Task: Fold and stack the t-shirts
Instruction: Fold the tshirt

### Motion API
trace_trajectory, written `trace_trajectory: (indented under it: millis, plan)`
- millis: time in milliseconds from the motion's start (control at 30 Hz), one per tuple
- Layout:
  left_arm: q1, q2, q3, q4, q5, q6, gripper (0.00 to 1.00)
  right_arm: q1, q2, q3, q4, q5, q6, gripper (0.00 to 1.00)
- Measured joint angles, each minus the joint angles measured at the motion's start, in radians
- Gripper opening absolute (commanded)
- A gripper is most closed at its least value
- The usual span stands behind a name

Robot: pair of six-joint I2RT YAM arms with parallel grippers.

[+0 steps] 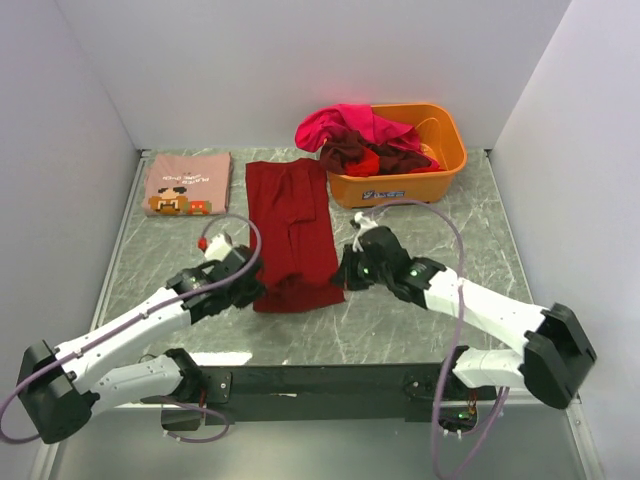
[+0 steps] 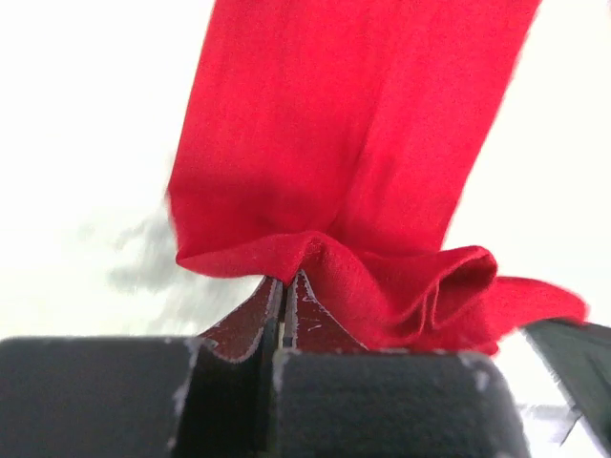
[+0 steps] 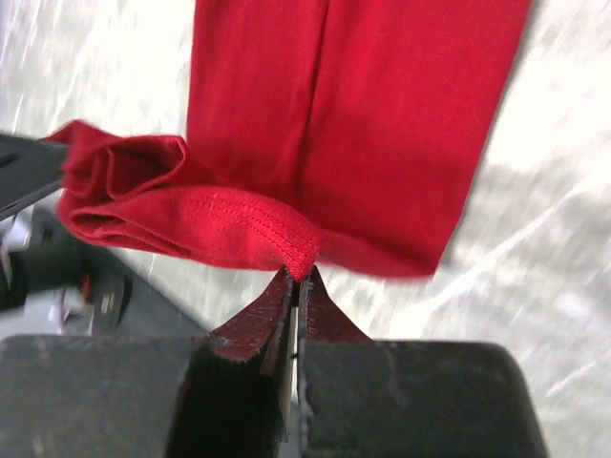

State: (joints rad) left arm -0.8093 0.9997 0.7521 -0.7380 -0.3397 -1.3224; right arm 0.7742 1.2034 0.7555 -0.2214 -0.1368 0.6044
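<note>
A plain dark red t-shirt [image 1: 292, 225] lies as a long folded strip down the table's middle. My left gripper [image 1: 250, 287] is shut on its near left corner; the left wrist view shows the hem [image 2: 315, 248] pinched at the fingertips. My right gripper [image 1: 343, 275] is shut on its near right corner, the stitched hem [image 3: 296, 253] pinched between the tips. The near hem is lifted and bunched between them. A folded dusty pink t-shirt [image 1: 187, 183] with pixel-art print lies at the back left. Magenta, maroon and red t-shirts [image 1: 362, 140] are heaped in the orange tub.
The orange plastic tub [image 1: 445, 150] stands at the back right, just right of the red shirt's far end. White walls enclose the marble table [image 1: 440, 230] on three sides. The arm mount bar [image 1: 320, 380] runs along the near edge.
</note>
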Motion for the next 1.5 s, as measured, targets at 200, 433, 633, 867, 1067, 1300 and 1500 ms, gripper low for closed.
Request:
trace_trajectory:
  millis: [200,433,633,867,1067,1300,1500]
  plan:
    - [0.146,0.091,0.089,0.101,-0.069,0.109,0.01,-0.055,0.172,0.150,0.047,0.047,-0.043,0.00]
    - [0.234,0.265,0.154,0.237,-0.071,0.217,0.01,-0.095,0.354,0.306,0.071,0.042,-0.076,0.00]
    - [0.291,0.377,0.212,0.314,-0.066,0.286,0.01,-0.134,0.455,0.386,0.079,0.030,-0.087,0.00]
    - [0.359,0.490,0.271,0.365,-0.032,0.342,0.01,-0.167,0.559,0.494,0.072,0.022,-0.111,0.00]
    - [0.384,0.589,0.323,0.383,-0.009,0.377,0.03,-0.185,0.650,0.569,0.069,0.026,-0.122,0.00]
    - [0.399,0.698,0.390,0.377,-0.009,0.392,0.23,-0.201,0.744,0.639,0.043,0.047,-0.121,0.11]
    - [0.412,0.750,0.444,0.370,-0.008,0.419,0.88,-0.206,0.766,0.653,0.018,0.066,-0.114,0.48]
